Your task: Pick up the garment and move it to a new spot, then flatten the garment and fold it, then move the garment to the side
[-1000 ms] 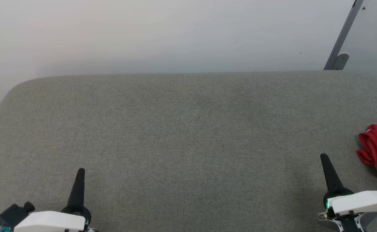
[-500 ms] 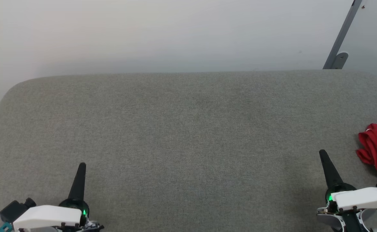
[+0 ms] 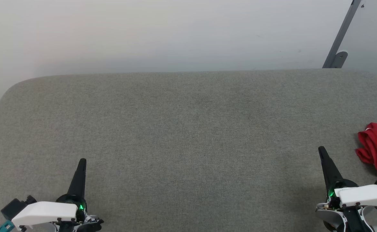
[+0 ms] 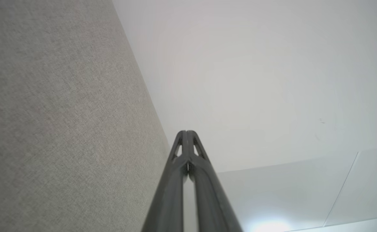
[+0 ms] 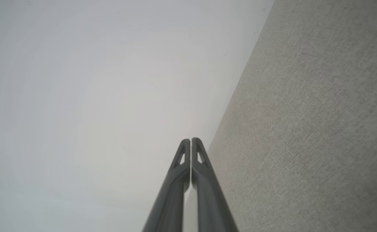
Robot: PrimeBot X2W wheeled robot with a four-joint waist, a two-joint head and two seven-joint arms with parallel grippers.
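Head view: a grey fabric-covered surface spans the width of the picture. Its far edge runs straight across below a pale wall and turns through a rounded corner at the far left, from which the left edge slopes down to the picture border. At the far right, a slanted grey metal bar rises from a small bracket just behind the far edge.

The garment lies bunched in a red heap on the surface at the right border, which cuts it off. It sits on the near half of the surface, well apart from the far edge.

The right gripper stands at the lower right, near the garment's left side and apart from it. The right wrist view shows its two fingers closed, with a gap between them lower down, holding nothing.

The left gripper stands at the lower left, well apart from the garment. The left wrist view shows its fingers together at the tips, holding nothing.

A broad stretch of bare grey fabric lies between the two grippers and extends to the far edge and the rounded corner.
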